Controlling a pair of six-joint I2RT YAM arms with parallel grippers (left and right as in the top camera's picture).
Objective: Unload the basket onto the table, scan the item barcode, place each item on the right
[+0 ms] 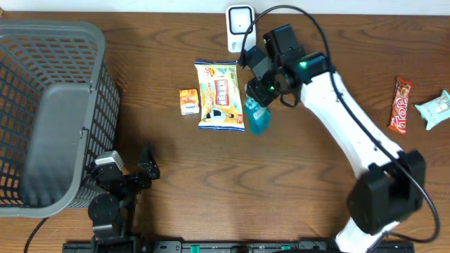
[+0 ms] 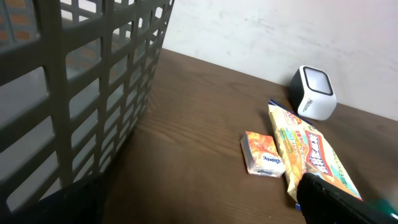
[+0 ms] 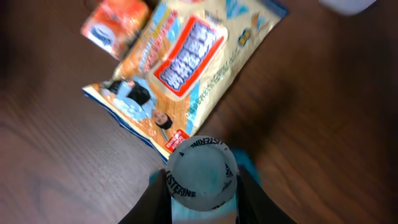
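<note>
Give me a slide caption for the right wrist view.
Right claw grips a teal mouthwash bottle beside a snack bag.

- The right arm (image 1: 351,126) reaches from its base at the table's near right corner, white links stretched diagonally toward the far centre, wrist bent downward.
- The right gripper (image 1: 261,90) points at the tabletop, its dark fingers (image 3: 249,200) closed on either side of the capped neck of a teal bottle (image 1: 258,118).
- The left arm (image 1: 105,207) sits folded low at the near left edge.
- The left gripper (image 1: 129,171) hovers level well above the table, jaws spread wide and holding nothing, one finger (image 2: 333,200) showing at the frame's lower right.
</note>
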